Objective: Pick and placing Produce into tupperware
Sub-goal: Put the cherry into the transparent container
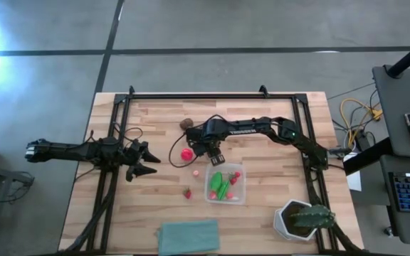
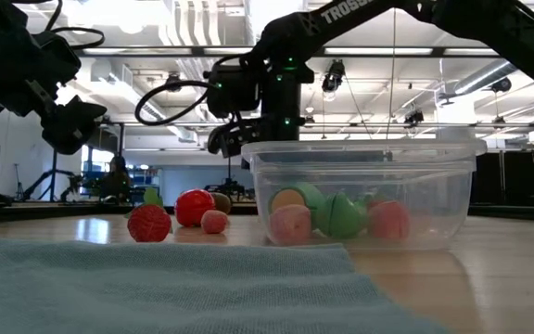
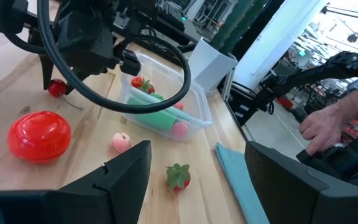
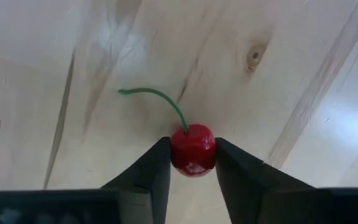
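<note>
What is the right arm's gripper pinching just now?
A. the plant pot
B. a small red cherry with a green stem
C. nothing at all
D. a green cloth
B: in the right wrist view the right gripper has its two fingers pressed against either side of the cherry, above the wooden table.

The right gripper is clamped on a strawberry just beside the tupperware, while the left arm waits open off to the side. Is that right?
Not quite. The right wrist view shows the right gripper shut on a cherry with a curved green stem, not a strawberry. The strawberry lies loose on the table. The rest holds: the tupperware is close by, and the left gripper waits open.
</note>
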Robot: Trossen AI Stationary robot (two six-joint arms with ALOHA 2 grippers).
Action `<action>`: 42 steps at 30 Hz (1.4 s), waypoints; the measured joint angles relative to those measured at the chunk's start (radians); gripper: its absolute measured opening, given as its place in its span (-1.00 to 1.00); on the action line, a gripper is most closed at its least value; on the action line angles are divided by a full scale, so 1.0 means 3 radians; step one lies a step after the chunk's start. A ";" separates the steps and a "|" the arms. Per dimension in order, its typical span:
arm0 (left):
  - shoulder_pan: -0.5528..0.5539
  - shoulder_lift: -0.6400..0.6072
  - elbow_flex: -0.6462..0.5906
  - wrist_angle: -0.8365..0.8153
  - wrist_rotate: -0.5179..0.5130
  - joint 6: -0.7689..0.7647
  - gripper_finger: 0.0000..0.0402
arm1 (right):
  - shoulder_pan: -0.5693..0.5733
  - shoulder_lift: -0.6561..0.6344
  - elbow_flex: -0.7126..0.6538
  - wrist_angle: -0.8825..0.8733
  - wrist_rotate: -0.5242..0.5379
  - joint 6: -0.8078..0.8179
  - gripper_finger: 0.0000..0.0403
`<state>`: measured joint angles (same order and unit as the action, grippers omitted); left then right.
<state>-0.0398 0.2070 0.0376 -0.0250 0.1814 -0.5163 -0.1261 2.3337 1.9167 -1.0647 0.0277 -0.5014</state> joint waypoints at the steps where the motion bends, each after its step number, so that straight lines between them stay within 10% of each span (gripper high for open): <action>1: 0.0000 0.0002 0.0000 0.0002 0.0000 0.0000 0.23 | 0.0000 0.0000 0.0000 0.0007 -0.0001 0.0013 -0.49; 22: 0.0000 0.0004 -0.0001 0.0001 0.0001 0.0000 0.23 | 0.0245 -0.0463 0.0908 -0.1301 -0.0206 0.0888 -0.53; 42: 0.0000 0.0001 -0.0003 0.0002 0.0001 0.0000 0.23 | 0.0791 -0.0743 -0.0557 -0.0417 -0.0264 0.2033 -0.39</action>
<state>-0.0399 0.2073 0.0368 -0.0242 0.1818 -0.5163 0.1112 2.1109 1.7496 -1.1899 -0.0517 0.1084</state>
